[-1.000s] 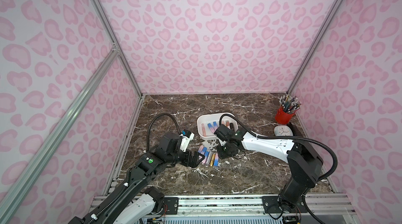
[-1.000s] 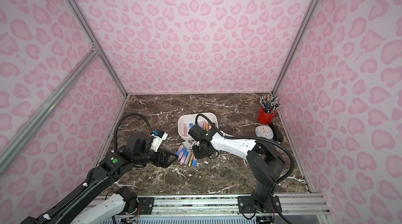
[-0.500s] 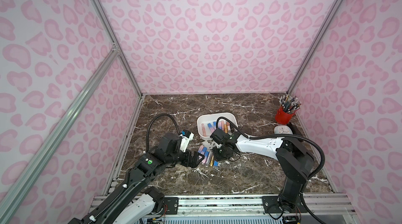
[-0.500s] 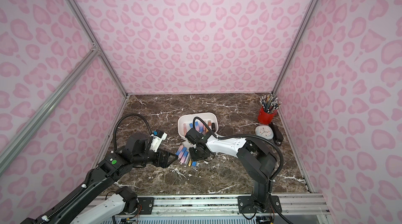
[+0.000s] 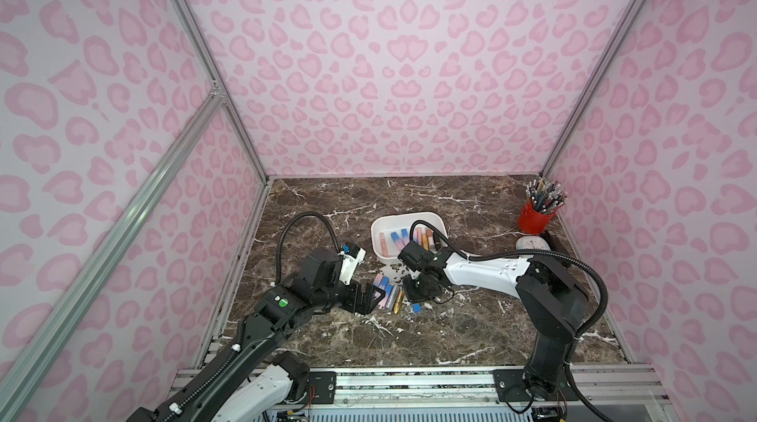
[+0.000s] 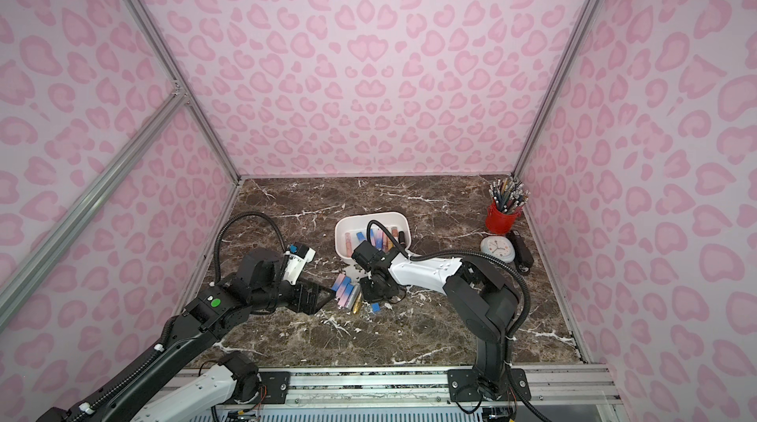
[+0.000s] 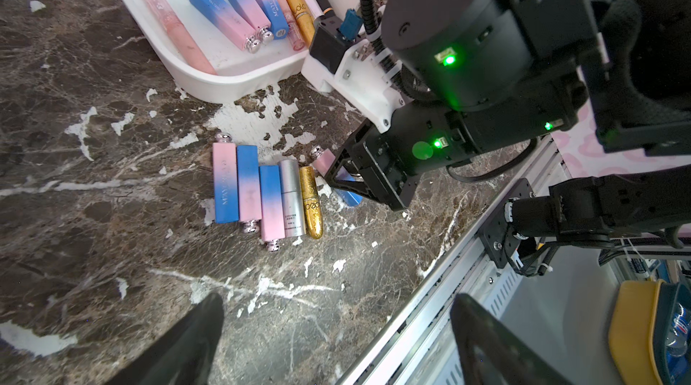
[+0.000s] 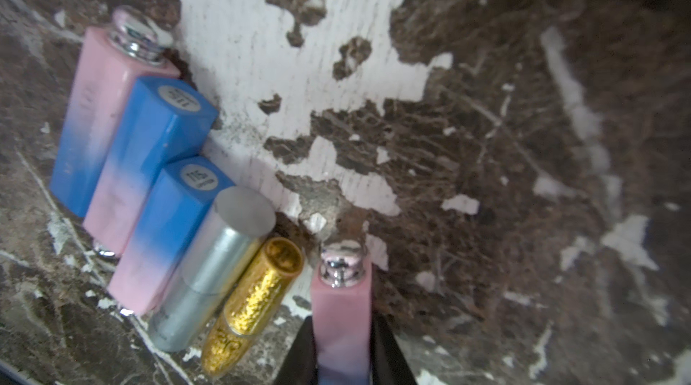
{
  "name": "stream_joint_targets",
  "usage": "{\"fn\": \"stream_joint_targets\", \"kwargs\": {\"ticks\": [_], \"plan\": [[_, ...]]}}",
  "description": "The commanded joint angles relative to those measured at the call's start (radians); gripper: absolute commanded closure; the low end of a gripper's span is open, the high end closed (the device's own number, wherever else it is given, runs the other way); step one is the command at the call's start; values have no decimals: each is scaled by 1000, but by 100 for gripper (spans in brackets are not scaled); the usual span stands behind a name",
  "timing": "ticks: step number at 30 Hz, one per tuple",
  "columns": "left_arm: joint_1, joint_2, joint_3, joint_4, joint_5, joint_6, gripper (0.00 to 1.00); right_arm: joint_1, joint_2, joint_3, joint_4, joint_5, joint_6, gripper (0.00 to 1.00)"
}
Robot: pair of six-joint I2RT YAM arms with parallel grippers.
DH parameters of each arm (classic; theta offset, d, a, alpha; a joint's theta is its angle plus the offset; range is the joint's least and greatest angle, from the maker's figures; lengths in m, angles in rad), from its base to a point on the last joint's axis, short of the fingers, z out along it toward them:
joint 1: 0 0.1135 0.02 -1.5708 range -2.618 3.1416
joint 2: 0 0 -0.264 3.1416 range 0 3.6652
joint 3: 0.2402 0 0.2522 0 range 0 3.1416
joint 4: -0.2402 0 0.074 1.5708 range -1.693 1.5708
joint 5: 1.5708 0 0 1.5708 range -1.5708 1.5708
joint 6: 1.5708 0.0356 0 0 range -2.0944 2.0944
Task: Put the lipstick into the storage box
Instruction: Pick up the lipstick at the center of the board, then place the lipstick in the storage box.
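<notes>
Count five lipsticks (image 7: 267, 192) in a row; your right gripper (image 8: 342, 349) clamps a sixth lipstick (image 8: 342, 308) at an angle to them, knob (image 8: 342, 265) toward the storage box (image 7: 232, 76); left gripper (image 7: 336, 299) spread

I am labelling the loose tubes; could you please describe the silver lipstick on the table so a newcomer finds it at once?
Start at the white storage box on the marble table; beside it, towards the robot, five lipsticks lie in a row. The silver lipstick lies between a blue-and-pink square tube and a gold glitter tube. It alone is a plain silver cylinder.
</notes>
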Motion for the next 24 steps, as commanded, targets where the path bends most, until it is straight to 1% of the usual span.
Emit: {"fn": "stream_joint_targets", "kwargs": {"ticks": [1,5,12,19,24], "plan": [[1,7,10,-1,-7,15,3,-2,-5,4,-54,33,-17,78],[1,21,13,5,-10,17,3,-2,-21,-1,-83,38,-23,82],[1,69,36,12,-11,36,3,-1,-88,8,-159,69,-28,84],[2,136,55,14,-30,79,3,-11,-170,104,-269,115,-41,84],[4,198,80,19,-37,101,3,-66,-181,197,-304,112,-67,83]]}}
